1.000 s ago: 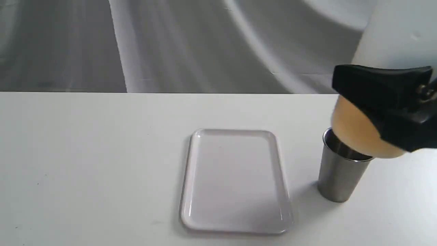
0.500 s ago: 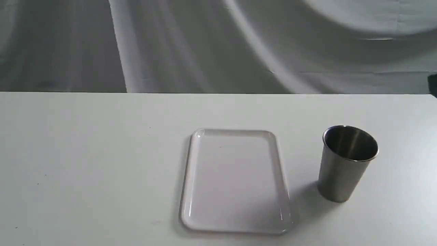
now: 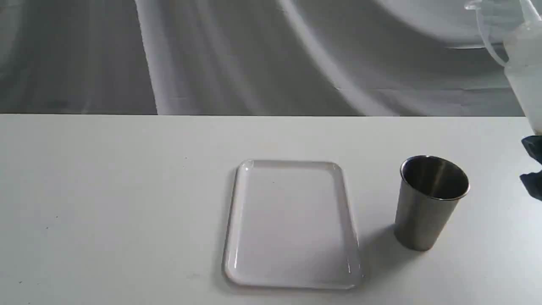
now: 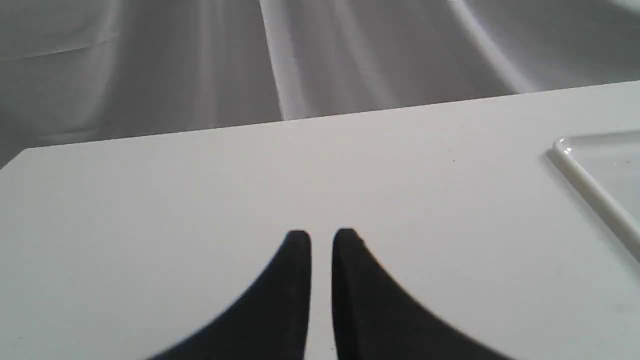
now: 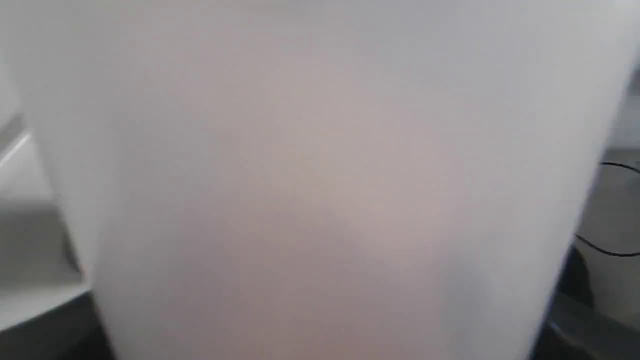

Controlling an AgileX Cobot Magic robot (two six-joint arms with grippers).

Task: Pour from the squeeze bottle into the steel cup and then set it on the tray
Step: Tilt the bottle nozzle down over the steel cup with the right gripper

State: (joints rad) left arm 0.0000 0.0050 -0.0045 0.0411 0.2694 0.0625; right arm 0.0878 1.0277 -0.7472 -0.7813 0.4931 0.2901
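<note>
Left end effector [image 4: 321, 239]: fingers nearly together, empty, well above the bench [image 3: 106, 190]. No hazard.

Tray [image 3: 292, 224]: bare, at mid-bench.

Cup [image 3: 425, 220]: upright, near the tray's right side.

Bottle [image 3: 525, 80]: upright at the far right edge, apparently clamped by the right end effector [image 3: 534, 167], which is mostly out of frame.

Risks: the path to the tray crosses the cup, so a low carry may topple it. Excess clamping may force liquid from the nozzle.
</note>
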